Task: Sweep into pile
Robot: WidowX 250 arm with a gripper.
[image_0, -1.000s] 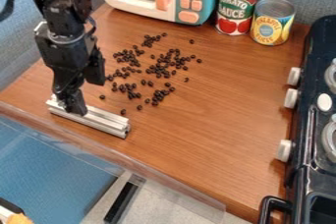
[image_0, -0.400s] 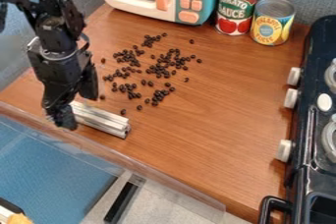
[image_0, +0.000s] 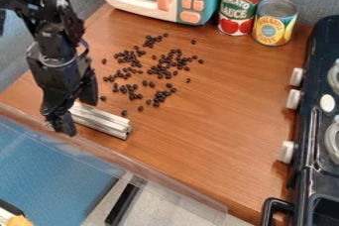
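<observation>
1. Bar [image_0: 102,121] lies on the counter [image_0: 198,131], one end behind the gripper [image_0: 59,123]
2. Beans [image_0: 179,63] scattered up and right of gripper
3. Gripper is open
4. Bar's end hidden

Small, dark beans [image_0: 160,70] are lying scattered in loose clumps on the brown wooden counter [image_0: 218,121], a few sitting apart at the edges. Over at their seven o'clock, a silvery, grooved metal bar [image_0: 102,121] is lying slantwise, running from ten o'clock towards four
</observation>
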